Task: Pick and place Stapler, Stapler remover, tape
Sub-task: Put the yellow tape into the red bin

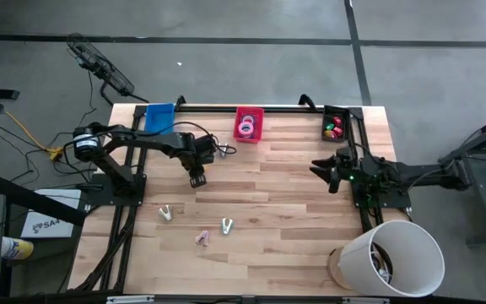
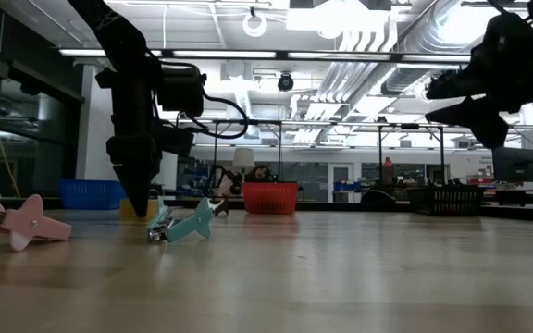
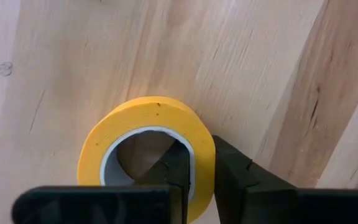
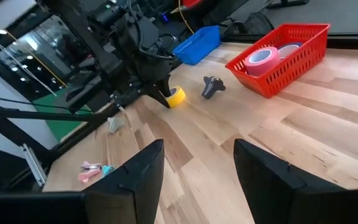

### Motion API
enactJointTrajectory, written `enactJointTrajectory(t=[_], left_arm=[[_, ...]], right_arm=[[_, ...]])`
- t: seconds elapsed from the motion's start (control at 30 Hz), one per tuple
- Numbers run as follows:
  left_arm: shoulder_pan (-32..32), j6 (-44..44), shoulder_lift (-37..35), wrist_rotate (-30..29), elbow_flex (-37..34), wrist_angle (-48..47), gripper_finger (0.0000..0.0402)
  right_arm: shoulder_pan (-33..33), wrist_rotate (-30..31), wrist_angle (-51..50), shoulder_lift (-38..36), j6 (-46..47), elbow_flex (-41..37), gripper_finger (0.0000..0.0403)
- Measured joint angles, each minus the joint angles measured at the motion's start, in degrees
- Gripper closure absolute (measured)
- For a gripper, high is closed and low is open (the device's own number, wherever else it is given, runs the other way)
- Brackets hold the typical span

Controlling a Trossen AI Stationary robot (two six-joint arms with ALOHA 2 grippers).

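A yellow tape roll [image 3: 145,118] lies flat on the wooden table [image 1: 294,211], left of centre. My left gripper [image 3: 199,155] stands over it pointing down, shut on its wall; the right wrist view shows the same yellow tape roll [image 4: 176,95] under that arm. Pink and blue tape rolls [image 1: 245,128] sit in the red basket [image 1: 249,114] at the far edge. Small staple removers lie on the table: a dark one [image 4: 212,86], a teal one [image 2: 183,225] and a pink one [image 2: 17,222]. My right gripper [image 4: 197,174] hovers open at the right side, holding nothing. The stapler is out of view. My left gripper holds the yellow roll by its ring wall [image 3: 202,138]. One finger [image 3: 178,168] stands inside the open centre and the other [image 3: 232,171] outside. The fingers come from above, pointing down. The roll lies flat on the table.
A blue basket [image 1: 159,116] and a black basket [image 1: 336,125] with small coloured pieces stand along the far edge. A white bucket [image 1: 391,257] sits at the near right corner. More staple removers [image 1: 226,225] lie near the front. The middle of the table is bare wood.
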Motion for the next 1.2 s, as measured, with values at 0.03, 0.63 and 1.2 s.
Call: enactJointTrajectory(t=[0.03, 0.63, 1.2], left_arm=[[0.0, 0.0, 0.0, 0.0, 0.0, 0.0, 0.0365], [0.1, -1.7, 0.1, 1.7, -0.1, 0.2, 0.0365], [0.0, -1.9, 0.3, 4.5, 1.3, -0.5, 0.0365]], right_arm=[[0.0, -0.2, 0.1, -0.8, 0.0, -0.5, 0.0217], [0.9, -0.2, -2.9, -5.5, -6.0, -1.6, 0.0221], [1.2, -1.7, -2.0, -5.5, -20.9, -1.7, 0.0222]])
